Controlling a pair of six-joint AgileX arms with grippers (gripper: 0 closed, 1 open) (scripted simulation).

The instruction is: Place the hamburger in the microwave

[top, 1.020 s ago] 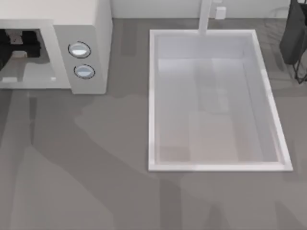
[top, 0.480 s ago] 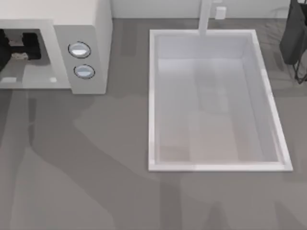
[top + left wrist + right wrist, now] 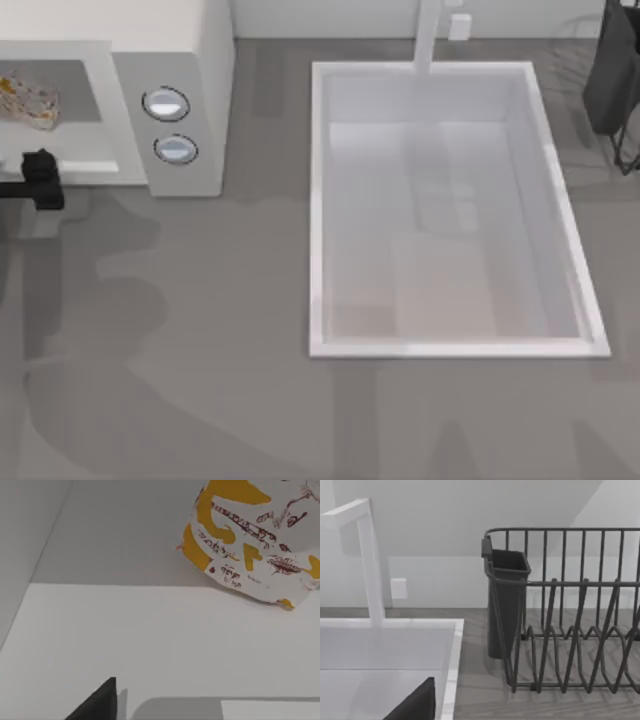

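The hamburger lies inside the microwave, at the counter's far left corner. The left pincer, just outside the cavity, holds nothing; its opening I cannot tell. Placing seems done.

The hamburger wrapper bears red scribbled print, seemingly lettering, none of it legible.

Grey countertop is taking up most of the space, white sink sitting sunk in it, faucet and pale wall standing behind, dark dish rack sitting beside.
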